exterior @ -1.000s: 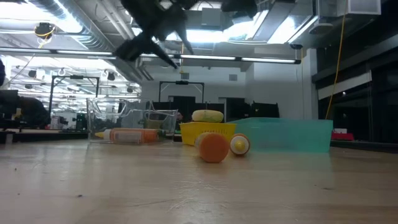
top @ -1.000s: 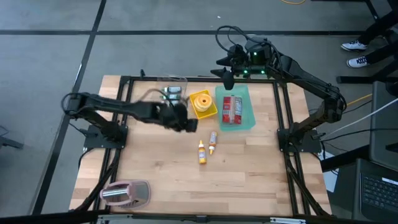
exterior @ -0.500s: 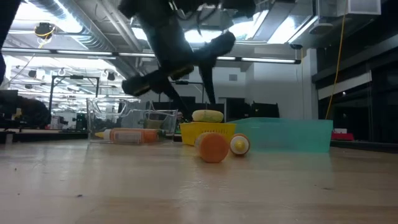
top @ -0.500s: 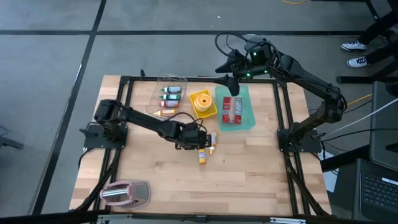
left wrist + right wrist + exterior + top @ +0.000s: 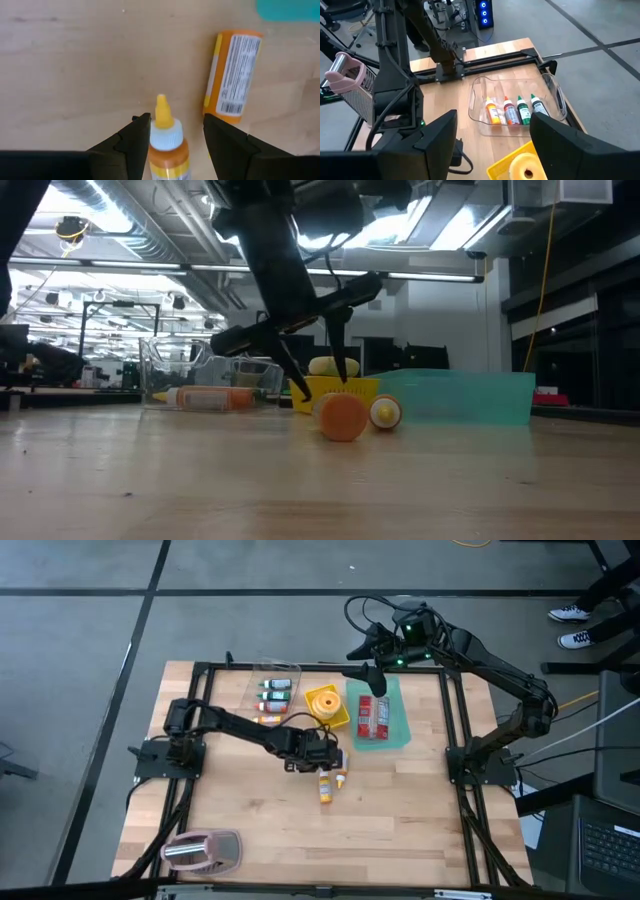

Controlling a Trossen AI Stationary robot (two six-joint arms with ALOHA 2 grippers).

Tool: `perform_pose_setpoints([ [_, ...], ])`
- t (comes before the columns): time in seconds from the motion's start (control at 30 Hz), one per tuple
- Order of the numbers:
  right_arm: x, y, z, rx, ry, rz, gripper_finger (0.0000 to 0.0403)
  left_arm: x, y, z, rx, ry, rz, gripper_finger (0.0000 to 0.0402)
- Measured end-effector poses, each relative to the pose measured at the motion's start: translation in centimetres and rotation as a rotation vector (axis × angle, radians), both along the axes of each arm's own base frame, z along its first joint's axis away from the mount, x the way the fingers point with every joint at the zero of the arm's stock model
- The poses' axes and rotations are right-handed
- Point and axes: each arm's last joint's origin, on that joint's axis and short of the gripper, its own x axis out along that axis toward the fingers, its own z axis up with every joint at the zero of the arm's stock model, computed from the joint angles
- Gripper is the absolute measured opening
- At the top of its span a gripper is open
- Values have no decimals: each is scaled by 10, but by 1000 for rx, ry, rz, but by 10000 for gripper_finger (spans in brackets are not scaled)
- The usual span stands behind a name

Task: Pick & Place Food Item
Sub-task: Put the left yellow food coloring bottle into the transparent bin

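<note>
Only partly visible, the orange bottle (image 5: 166,150) sits between left gripper (image 5: 176,131) open fingers.

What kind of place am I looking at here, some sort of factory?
More likely a robotics lab or test workshop than a factory. Two dark robot arms are mounted on a wooden table with a black frame, small props like an orange bottle are laid out on it, and computer gear stands on the concrete floor behind.

A pale wooden surface (image 5: 390,820) stands on a grey concrete floor (image 5: 80,630) crossed by dark seams; beyond it, long ceiling lights (image 5: 400,277) glow over a dim workshop; a yellow cable (image 5: 545,250) hangs at one side.
</note>
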Motion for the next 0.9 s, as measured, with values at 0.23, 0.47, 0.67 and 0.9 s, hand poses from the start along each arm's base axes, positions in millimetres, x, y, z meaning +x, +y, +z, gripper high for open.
perform_pose_setpoints([
  [0.23, 0, 0, 0, -16, 3, 8, 247, 1, 7, -7, -22, 21, -13, 178],
  [0.47, 0, -1, 0, -20, 4, 7, 247, 8, -1, -23, -95, 16, -36, 178],
  [0.67, -1, -2, 0, -23, 5, 0, 247, 8, -1, -24, -90, 24, -37, 178],
  [0.9, -1, -3, 0, -23, 4, -1, 247, 11, 0, -32, -97, 33, -70, 148],
])
